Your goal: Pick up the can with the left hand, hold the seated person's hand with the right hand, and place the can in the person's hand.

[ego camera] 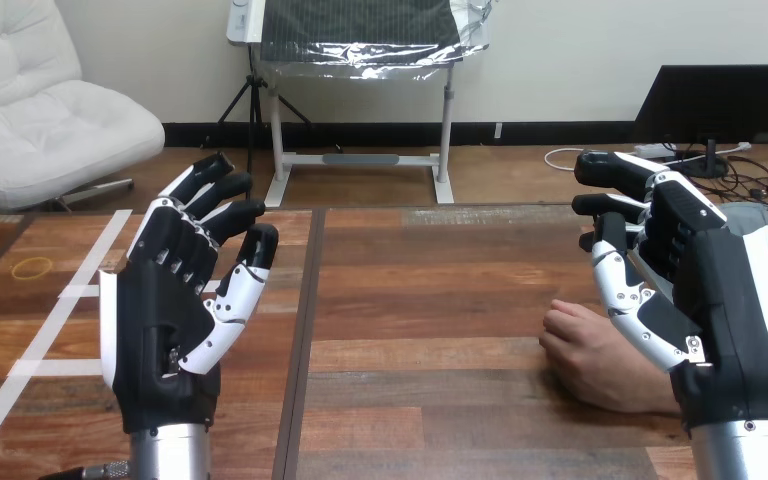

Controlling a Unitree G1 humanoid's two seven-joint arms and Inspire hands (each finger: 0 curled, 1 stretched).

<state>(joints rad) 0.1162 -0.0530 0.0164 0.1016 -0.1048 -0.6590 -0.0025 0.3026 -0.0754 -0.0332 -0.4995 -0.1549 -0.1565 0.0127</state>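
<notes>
left robot hand (165, 310) up, fingers spread, empty | right robot hand (705, 290) open near the person's hand (590, 355) resting on worktop (430, 300) | can: probably light, slick, dentable; wrap mid-body gently

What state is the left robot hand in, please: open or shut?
Open: the left robot hand is raised over the table, fingers nearly straight and spread, holding nothing.

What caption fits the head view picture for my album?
The robot's left hand and right hand raised open above the wooden table; the person's hand rests on it.
</notes>
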